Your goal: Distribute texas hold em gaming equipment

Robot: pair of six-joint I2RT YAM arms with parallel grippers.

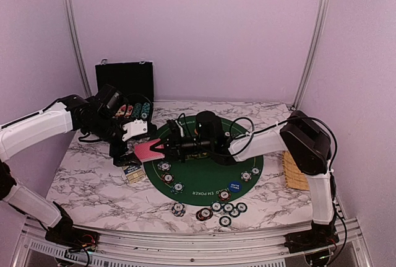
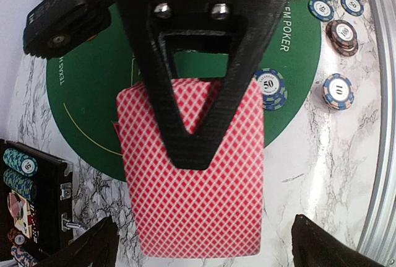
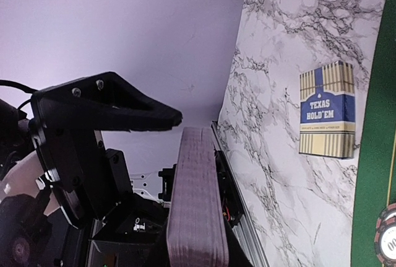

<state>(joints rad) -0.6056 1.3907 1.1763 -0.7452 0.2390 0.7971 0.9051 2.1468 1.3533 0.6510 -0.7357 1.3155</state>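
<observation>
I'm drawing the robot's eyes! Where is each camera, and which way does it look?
Top: high behind, looking down at the green mat; left arm, right arm show.
Left wrist: on left arm, looking down at the card deck; own fingertips show.
Right wrist: on right arm, looking along the table toward the card box; right claw shows.
Both wrists see the deck.

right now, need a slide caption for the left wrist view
Right fingers clamp the red-backed card deck over the green poker mat edge, the left fingers spread open on either side.
</observation>
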